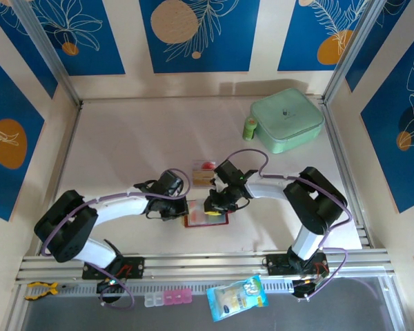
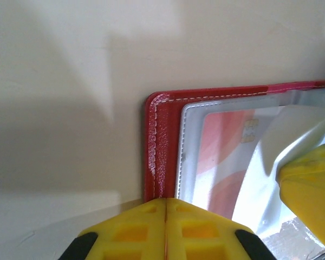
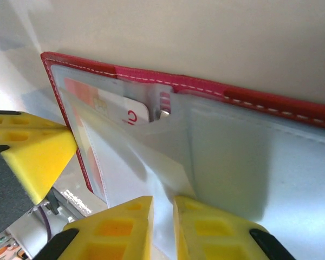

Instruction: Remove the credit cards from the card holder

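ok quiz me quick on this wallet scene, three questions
1. True or false: the left gripper is shut.
2. The wallet has a red-marked card. That card is: A) inside the clear pocket; B) under the wallet; C) clamped in the left gripper.
3. Is the wallet open or closed?

Key: 1 true, its pads meet at the wallet's edge. 2 A. 3 open, with the pockets facing up.
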### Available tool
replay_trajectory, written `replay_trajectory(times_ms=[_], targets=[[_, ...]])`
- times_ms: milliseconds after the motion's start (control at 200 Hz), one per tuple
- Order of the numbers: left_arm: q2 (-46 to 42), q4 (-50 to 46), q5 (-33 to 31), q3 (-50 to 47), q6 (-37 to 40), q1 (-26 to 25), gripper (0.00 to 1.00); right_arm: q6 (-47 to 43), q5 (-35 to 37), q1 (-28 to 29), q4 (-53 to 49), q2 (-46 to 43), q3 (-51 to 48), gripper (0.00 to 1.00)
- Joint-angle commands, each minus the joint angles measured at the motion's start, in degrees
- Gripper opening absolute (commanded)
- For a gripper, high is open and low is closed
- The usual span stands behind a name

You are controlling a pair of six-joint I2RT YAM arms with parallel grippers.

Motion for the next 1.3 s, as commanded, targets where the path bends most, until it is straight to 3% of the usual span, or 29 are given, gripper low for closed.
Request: replay_trajectory(times_ms=[0, 395, 980, 1296], targets=[[-1.96, -1.76, 0.21, 1.77, 0.33, -0.29, 0.12, -1.15, -3.17, -1.17, 1.95, -1.17, -2.01, 0.17], [1.11, 6.84, 5.15, 2.03, -2.48, -1.34, 0.25, -1.44, -4.64, -2.70, 4.18, -1.17, -4.01, 0.16], [5.25, 11.64, 8.21, 3.16, -3.90, -2.22, 0.22, -1.00, -5.32, -2.78, 5.54, -1.76, -4.78, 0.17], [3.62, 10.42, 8.32, 4.63, -3.95, -2.32, 0.21, -1.53, -3.07, -2.95, 1.95, -8.98, -4.02, 0.26]])
